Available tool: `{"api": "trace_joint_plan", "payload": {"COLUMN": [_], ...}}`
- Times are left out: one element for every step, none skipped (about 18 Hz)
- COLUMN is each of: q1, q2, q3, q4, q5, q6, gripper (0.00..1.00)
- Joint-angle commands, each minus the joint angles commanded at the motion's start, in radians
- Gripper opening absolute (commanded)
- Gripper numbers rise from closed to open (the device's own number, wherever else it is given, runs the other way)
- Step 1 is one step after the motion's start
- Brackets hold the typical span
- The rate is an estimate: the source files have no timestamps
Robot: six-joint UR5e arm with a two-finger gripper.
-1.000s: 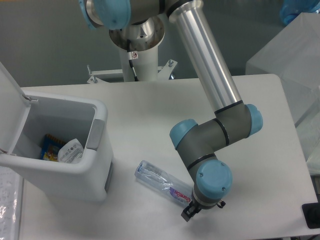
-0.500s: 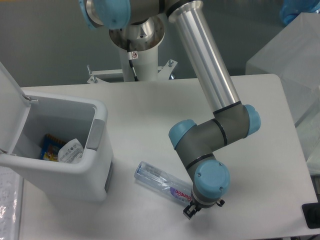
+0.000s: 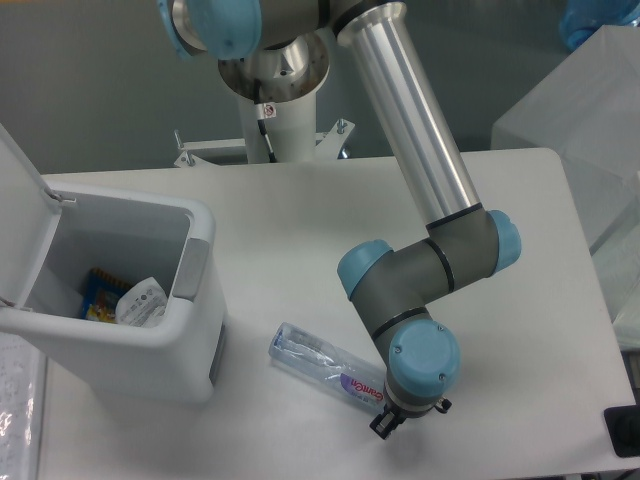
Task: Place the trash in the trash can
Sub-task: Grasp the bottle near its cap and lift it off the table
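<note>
— What is the gripper (image 3: 384, 424) doing?

— It hangs under the blue wrist cap near the front edge of the table (image 3: 300, 210), right at the labelled end of the bottle (image 3: 325, 365). Only a small black part of it shows below the wrist, so I cannot tell how far apart its fingers stand, or whether they pinch the bottle or merely touch it.

— Where does the bottle lie, then?

— Flat on the table, slanted. Its clear end points back and left toward the bin (image 3: 120, 290), and its purple-and-white label end runs under the wrist, where the gripper meets it. The cap is hidden behind the arm (image 3: 425, 160).

— And the bin?

— It stands at the left edge of the table, well apart from the bottle, with its white lid (image 3: 18, 215) swung up and back. The grey panel faces the bottle side. Inside, a crumpled whitish wrapper (image 3: 140, 300) rests on the floor of the bin, beside a blue and yellow packet (image 3: 100, 292).

— Anything different from a second ago?

— Very little. The wrist has shifted slightly left and down, and the black tip now sits a touch closer to the label. The bottle itself has not moved, and the bin and its contents are as they were.

— Anything else on view?

— The arm's white base post (image 3: 275, 120) rises beyond the back edge, and a frosted box (image 3: 580, 110) stands off the right back corner.
</note>
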Motion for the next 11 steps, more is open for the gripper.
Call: {"api": "trace_joint_plan", "payload": {"q1": [0.000,0.000,0.000,0.000,0.000,0.000,0.000,0.000,0.000,0.000,0.000], "q2": [0.000,0.000,0.000,0.000,0.000,0.000,0.002,0.005,0.009,0.015,0.021], "q3": [0.000,0.000,0.000,0.000,0.000,0.002,0.006,0.009,0.011,0.012,0.012], "q4": [0.000,0.000,0.000,0.000,0.002,0.000,0.000,0.000,0.002,0.002,0.002], "q5": [0.002,0.002,0.002,0.000,0.002,0.002,0.000,0.002,0.002,0.005,0.014], "q6": [0.000,0.000,0.000,0.000,0.000,0.000,0.002,0.002,0.006,0.009,0.014], "gripper": [0.21,0.18,0.17,0.17,0.16,0.15,0.15,0.15,0.15,0.15,0.15]}}
